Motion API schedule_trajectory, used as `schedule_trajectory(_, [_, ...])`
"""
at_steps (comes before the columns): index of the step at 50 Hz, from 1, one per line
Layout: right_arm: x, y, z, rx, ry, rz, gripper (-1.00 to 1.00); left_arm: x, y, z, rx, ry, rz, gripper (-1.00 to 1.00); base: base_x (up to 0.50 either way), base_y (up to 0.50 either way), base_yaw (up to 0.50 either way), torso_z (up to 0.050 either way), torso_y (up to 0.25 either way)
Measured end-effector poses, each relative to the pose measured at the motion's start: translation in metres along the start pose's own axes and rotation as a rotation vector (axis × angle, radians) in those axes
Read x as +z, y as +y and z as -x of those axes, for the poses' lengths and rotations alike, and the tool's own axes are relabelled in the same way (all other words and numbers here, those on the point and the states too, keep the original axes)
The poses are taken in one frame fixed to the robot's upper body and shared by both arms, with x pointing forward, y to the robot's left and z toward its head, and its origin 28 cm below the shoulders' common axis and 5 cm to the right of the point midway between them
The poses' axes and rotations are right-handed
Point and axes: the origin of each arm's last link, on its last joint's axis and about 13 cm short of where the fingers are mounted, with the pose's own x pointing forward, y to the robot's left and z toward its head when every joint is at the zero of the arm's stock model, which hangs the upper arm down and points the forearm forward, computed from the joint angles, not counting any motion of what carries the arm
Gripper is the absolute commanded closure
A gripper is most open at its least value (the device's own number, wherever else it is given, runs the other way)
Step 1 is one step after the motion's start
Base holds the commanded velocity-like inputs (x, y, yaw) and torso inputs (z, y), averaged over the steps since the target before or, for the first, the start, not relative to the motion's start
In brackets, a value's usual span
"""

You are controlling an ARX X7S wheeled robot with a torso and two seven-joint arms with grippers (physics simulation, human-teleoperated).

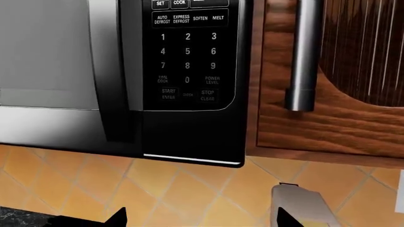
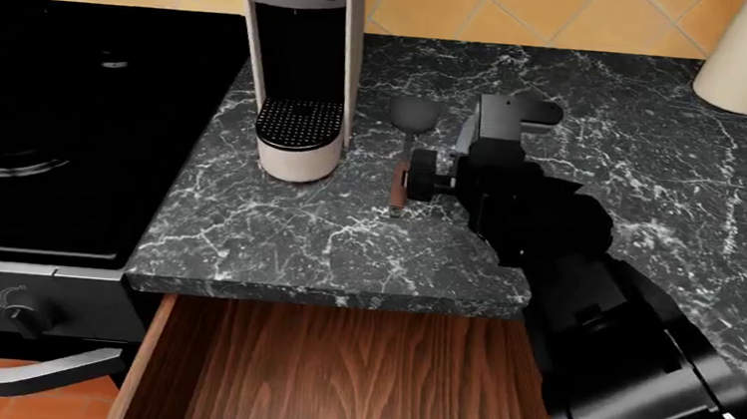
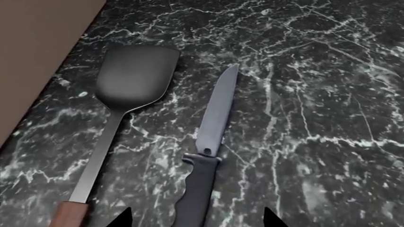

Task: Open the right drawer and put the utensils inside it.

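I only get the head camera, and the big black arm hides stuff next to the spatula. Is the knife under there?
Observer: Yes. The right wrist view shows the knife flat on the counter beside the spatula, not touching it.
Operator: Is my gripper grabbing it?
Observer: No. The right gripper is open, its tips on either side of the knife's handle.
Operator: Where's my other arm? I can't see it.
Observer: The left wrist view faces a microwave keypad and a wooden cabinet door. The left gripper is open with nothing in it.
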Motion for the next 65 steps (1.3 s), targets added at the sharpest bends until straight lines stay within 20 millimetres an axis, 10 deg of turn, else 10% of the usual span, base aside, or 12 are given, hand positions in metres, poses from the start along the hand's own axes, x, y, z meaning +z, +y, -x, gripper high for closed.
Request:
schedule_trajectory(49, [0.0016,0.0008,-0.0005,-0.012,-0.035,0.044,-1.00,0.0011,0.0004,0.0007,0.000,-0.007,0.008,-1.00,0.00,0.00,0.00,-0.001,-0.011])
schedule_trajectory(50, [0.0016,0.0007,-0.0005,-0.012,-0.036,0.043,1.00,0.0011,0.0004,0.0007,0.001,-0.007,0.009,-1.00,0.00,0.00,0.00,0.000,0.000])
schedule_trajectory(65, [0.0040,0.0037,0.0004,0.017,-0.040,-0.026,1.00,0.0010,0.0005,0.0006,0.001,-0.008,0.008,-1.00,0.00,0.00,0.00,0.000,-0.002])
